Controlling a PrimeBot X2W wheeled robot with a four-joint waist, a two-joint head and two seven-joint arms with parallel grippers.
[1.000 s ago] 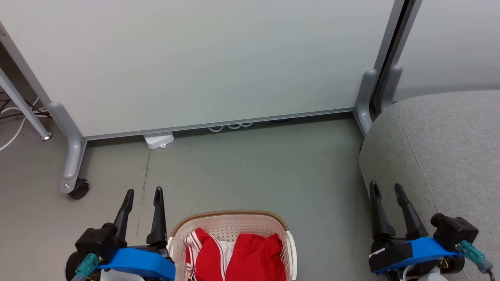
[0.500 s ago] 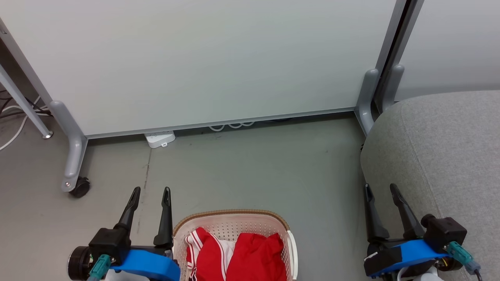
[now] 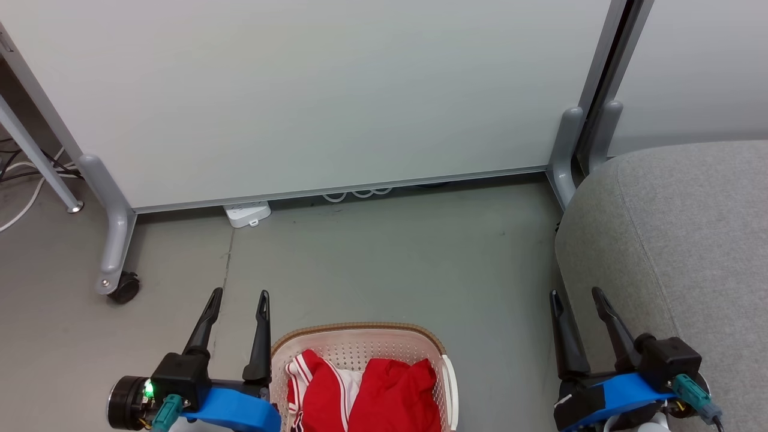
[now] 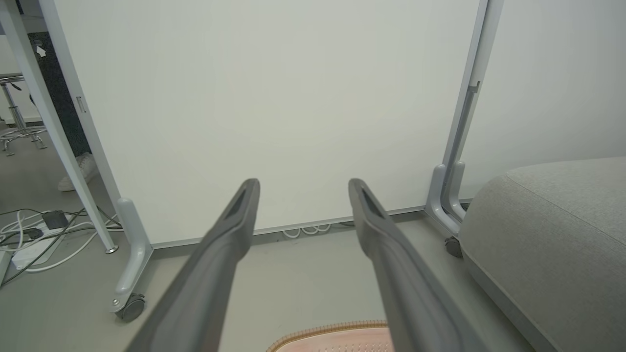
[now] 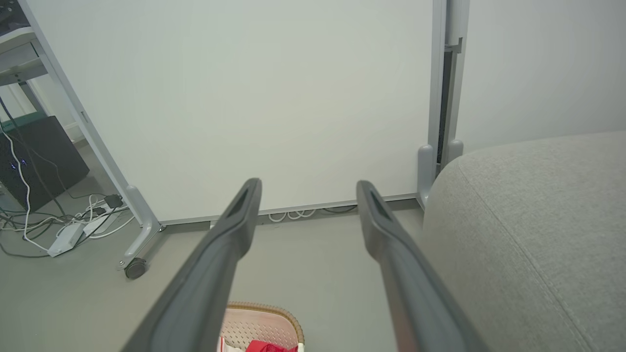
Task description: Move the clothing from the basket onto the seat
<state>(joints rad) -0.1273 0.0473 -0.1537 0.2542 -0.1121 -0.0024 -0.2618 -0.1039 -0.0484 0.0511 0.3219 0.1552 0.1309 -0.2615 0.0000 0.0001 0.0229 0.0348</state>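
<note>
Head view: clothing [image 3: 390, 396] in basket [image 3: 360, 327], L gripper [image 3: 240, 293] & R gripper [image 3: 574, 291] both spread wide, empty

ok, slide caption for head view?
Left gripper and right gripper, open, flank laundry basket of red clothing; grey seat beside.

Even bright light, soft shadows, no glare; wrist views warped w/ blurry foreground.

Long tapered dark fingers [image 3: 204, 327] are being carried by the left gripper [image 3: 239, 293] and the right gripper [image 3: 575, 293]. Black housings [image 3: 180, 369] are being backed by blue shells [image 3: 234, 409]; teal connectors [image 3: 690, 387] are being noted, and a green lamp [image 3: 147, 390] beside the left one.
</note>
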